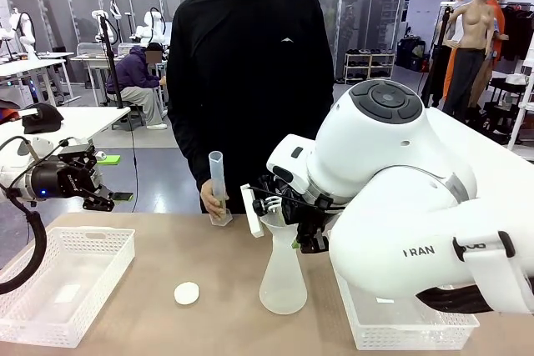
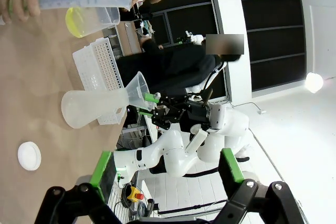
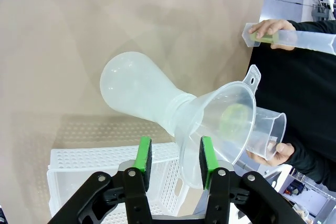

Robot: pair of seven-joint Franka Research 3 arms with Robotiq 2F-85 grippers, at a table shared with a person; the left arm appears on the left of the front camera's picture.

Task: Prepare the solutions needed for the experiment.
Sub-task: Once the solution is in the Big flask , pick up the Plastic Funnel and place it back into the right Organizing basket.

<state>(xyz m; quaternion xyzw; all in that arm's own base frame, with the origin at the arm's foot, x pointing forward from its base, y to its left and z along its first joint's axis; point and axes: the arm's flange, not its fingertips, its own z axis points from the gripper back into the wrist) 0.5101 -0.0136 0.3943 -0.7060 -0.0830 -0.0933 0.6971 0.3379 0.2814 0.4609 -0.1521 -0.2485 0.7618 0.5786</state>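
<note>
Right pincer, half closed, brackets the funnel on the flask, grip unclear; left pincer gapes. Next I likely steady it for the yellow liquid.

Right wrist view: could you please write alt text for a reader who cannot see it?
The right gripper straddles the rim of a clear funnel set in a flask on the table. Beyond it, a person holds a beaker with a little yellow-green liquid and, in the other hand, a measuring cylinder.

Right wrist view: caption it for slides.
Right gripper straddles the rim of a funnel seated in a flask; person holds cylinder and beaker.
</note>
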